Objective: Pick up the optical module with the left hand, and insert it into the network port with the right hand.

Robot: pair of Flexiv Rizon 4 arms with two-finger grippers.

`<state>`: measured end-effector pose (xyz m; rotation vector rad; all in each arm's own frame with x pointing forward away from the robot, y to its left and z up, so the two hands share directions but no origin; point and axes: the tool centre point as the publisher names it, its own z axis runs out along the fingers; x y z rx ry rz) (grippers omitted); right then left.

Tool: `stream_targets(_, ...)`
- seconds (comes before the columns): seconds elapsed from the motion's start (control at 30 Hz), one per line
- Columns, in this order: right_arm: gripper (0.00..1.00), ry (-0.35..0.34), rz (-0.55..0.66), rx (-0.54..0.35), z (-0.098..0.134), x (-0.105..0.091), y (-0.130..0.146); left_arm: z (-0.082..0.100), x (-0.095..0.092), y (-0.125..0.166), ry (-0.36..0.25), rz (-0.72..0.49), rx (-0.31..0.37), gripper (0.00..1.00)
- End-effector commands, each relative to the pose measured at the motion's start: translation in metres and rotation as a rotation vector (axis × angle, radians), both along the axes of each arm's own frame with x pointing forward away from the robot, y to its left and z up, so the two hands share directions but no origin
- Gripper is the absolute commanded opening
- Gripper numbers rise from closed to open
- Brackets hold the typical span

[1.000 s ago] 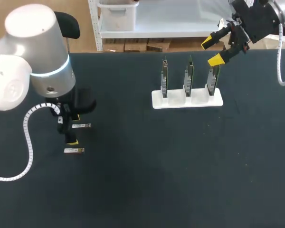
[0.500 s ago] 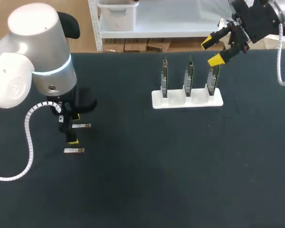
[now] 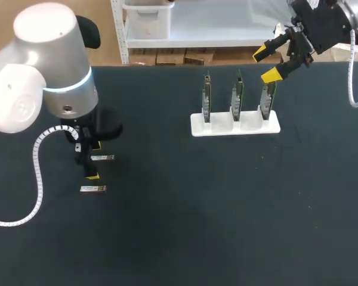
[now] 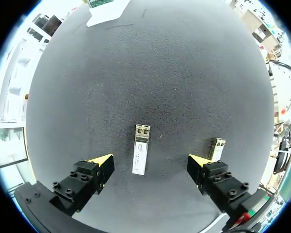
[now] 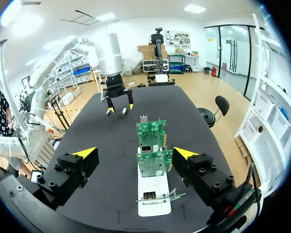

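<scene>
head view — both jaws wide, left arm [image 3: 48, 77] shifted slightly, over optical module [image 3: 101, 158]

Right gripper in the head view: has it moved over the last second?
No. The right gripper sits in the same spot above the rightmost card of the white card holder.

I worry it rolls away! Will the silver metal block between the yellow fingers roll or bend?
Probably not: the flat-sided silver optical module lies flat on the black table. It looks stiff metal, perhaps slippery for the left gripper.
</scene>
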<state>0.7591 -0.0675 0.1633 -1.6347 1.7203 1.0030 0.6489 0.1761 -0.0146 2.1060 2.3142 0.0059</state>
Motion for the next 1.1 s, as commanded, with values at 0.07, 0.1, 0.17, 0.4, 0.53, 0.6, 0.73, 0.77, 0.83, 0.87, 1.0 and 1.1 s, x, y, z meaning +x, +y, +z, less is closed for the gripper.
stream_targets(0.07,1.00,-0.004,-0.002,0.002,-0.0003,-0.0015,-0.0005,-0.0035,0.0007,0.0016,0.014,0.003,0.008,1.00)
stream_targets(0.1,1.00,-0.004,-0.002,0.002,-0.0003,-0.0015,-0.0005,-0.0040,0.0004,0.0019,0.015,0.004,0.009,1.00)
stream_targets(0.17,1.00,-0.004,-0.002,0.002,-0.0003,-0.0015,-0.0005,-0.0051,-0.0002,0.0024,0.017,0.006,0.009,1.00)
stream_targets(0.4,1.00,-0.004,-0.002,0.002,-0.0003,-0.0015,-0.0005,-0.0067,-0.0008,0.0022,0.022,0.012,0.011,1.00)
stream_targets(0.53,1.00,-0.004,-0.002,0.002,-0.0003,-0.0015,-0.0005,-0.0073,-0.0009,0.0023,0.024,0.014,0.013,1.00)
stream_targets(0.6,1.00,-0.004,-0.002,0.002,-0.0003,-0.0015,-0.0005,-0.0081,-0.0007,0.0025,0.026,0.015,0.016,1.00)
stream_targets(0.73,1.00,-0.004,-0.002,0.002,-0.0003,-0.0015,-0.0005,-0.0085,-0.0006,0.0026,0.027,0.018,0.018,1.00)
stream_targets(0.77,1.00,-0.004,-0.002,0.002,-0.0003,-0.0015,-0.0005,-0.0088,-0.0006,0.0026,0.027,0.018,0.018,1.00)
stream_targets(0.83,1.00,-0.004,-0.002,0.002,-0.0003,-0.0015,-0.0005,-0.0092,-0.0006,0.0025,0.028,0.018,0.018,0.80)
stream_targets(0.87,1.00,-0.004,-0.002,0.002,-0.0003,-0.0015,-0.0005,-0.0095,-0.0006,0.0025,0.029,0.018,0.020,0.65)
stream_targets(1.0,1.00,-0.004,-0.002,0.002,-0.0003,-0.0015,-0.0005,-0.0111,0.0002,0.0035,0.030,0.026,0.026,0.22)
stream_targets(1.1,1.00,-0.004,-0.002,0.002,-0.0003,-0.0015,-0.0005,-0.0114,0.0005,0.0044,0.030,0.030,0.029,0.00)
